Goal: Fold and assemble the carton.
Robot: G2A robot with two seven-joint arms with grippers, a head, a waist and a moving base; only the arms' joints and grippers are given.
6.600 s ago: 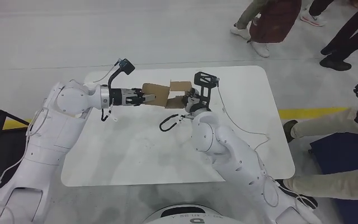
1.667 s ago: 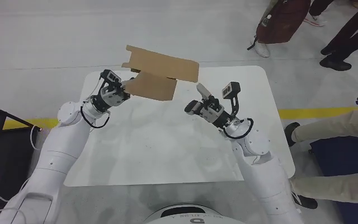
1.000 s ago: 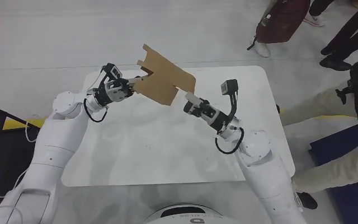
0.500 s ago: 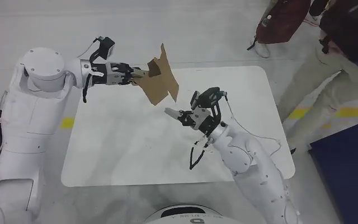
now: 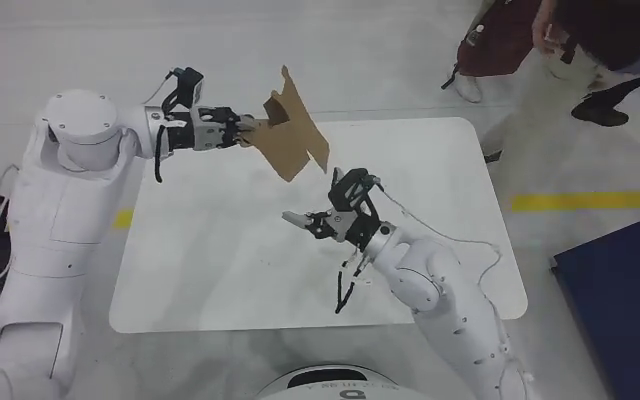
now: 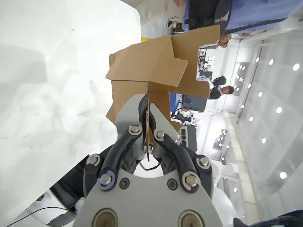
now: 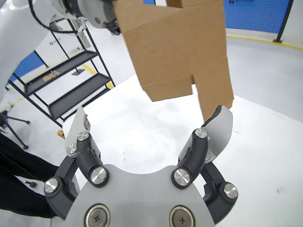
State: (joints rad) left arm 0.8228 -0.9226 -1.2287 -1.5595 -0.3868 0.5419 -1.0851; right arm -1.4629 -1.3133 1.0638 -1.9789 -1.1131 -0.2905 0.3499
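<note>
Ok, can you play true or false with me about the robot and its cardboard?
1. The left gripper is shut on the carton. True.
2. The carton lies flat on the table. False: it is held up in the air above the table.
3. The right gripper is open. True.
4. The carton is already a closed box. False: it is only partly folded, with its flaps loose.

I log the carton (image 5: 297,140) as matt brown cardboard. The table (image 5: 440,190) looks smooth white, faintly scuffed. On the right gripper (image 7: 151,116) I see satin grey metal fingers (image 7: 223,128).
</note>
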